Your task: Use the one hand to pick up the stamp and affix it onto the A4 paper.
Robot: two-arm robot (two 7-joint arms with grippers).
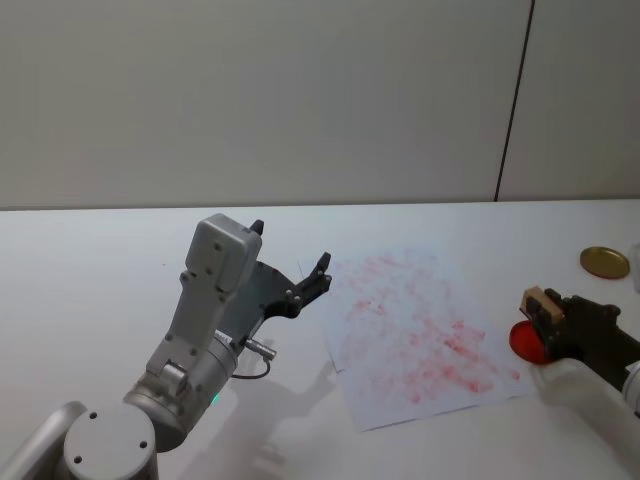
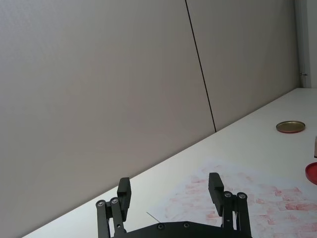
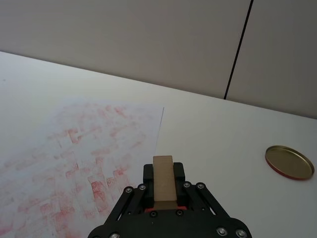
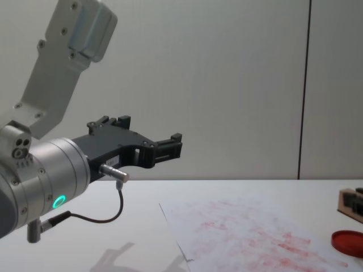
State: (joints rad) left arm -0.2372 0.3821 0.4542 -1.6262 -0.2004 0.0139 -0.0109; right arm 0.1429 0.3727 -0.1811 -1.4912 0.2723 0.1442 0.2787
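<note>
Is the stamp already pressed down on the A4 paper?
No. The right hand grips the stamp above the red ink pad, beside the A4 paper rather than on it.

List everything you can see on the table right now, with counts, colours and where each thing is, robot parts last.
stamp: one, light tan wood, held in the right gripper above the ink pad.
A4 paper: one, white with red-pink marks, flat at table centre.
ink pad: one, red, round, just right of the paper.
lid: one, gold, round, far right of the table.
table: one, white.
right gripper: one, black, shut on the stamp.
left gripper: one, black, open, raised left of the paper.
</note>
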